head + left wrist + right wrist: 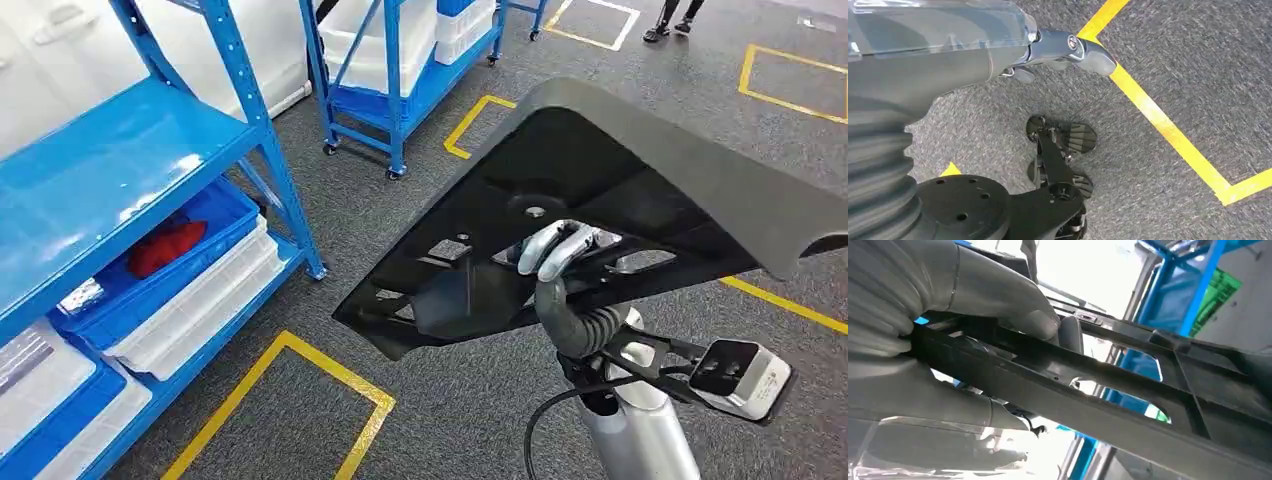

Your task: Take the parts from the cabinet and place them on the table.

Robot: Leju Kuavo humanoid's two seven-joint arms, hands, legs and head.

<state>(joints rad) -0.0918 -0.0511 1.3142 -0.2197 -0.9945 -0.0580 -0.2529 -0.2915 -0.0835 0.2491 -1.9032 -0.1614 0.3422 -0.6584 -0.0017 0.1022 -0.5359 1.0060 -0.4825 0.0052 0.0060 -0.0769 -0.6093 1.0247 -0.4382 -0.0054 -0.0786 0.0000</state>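
- Right hand [556, 248] gripping the dark grey part [640, 170], holding it aloft over the carpet [420, 210], beside the blue cabinet [150, 170].
- Left hand [1068, 50] hanging, fingers open, holding nothing.

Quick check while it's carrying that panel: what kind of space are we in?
Likely a factory or warehouse floor: blue steel shelving holding plastic bins, and yellow tape boxes marked on grey carpet. The right hand holds a large black moulded part.

Grey carpet [420, 200], yellow tape [300, 350], seemingly wheeled blue shelving [390, 90]
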